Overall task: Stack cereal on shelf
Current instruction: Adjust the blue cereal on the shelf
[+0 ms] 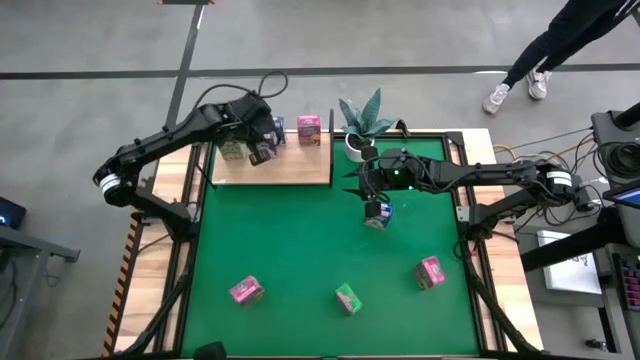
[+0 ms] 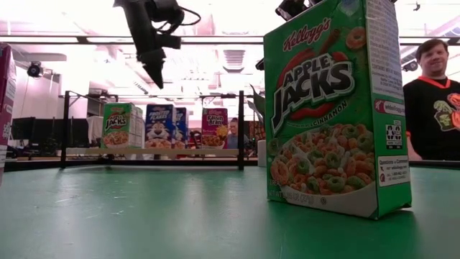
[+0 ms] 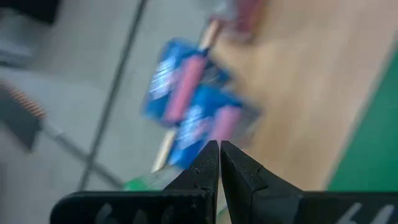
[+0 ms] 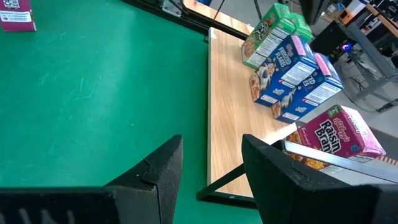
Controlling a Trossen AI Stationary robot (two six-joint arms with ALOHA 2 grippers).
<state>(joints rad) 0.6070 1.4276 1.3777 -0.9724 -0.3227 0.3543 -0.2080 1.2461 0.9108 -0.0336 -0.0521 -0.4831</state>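
The light-wood shelf (image 1: 300, 165) stands at the table's far left. On it stand two green cartons (image 1: 234, 150), two blue-and-white cartons (image 1: 268, 135) and a pink carton (image 1: 308, 128). They also show in the right wrist view: the green ones (image 4: 273, 31), the blue ones (image 4: 298, 74), the pink one (image 4: 336, 134). My left gripper (image 3: 219, 152) is shut and empty, hovering above the blue cartons (image 2: 159, 126). My right gripper (image 4: 211, 168) is open and empty above the green table, right of the shelf (image 1: 378, 213). Two pink cartons (image 1: 245, 290) (image 1: 430, 271) and a green one (image 1: 348, 297) lie on the table near its front.
A potted plant (image 1: 362, 125) stands at the shelf's right end, close behind my right arm. Thin black posts (image 2: 241, 129) rise from the shelf's edges. A person (image 2: 431, 93) stands beyond the table's far right corner.
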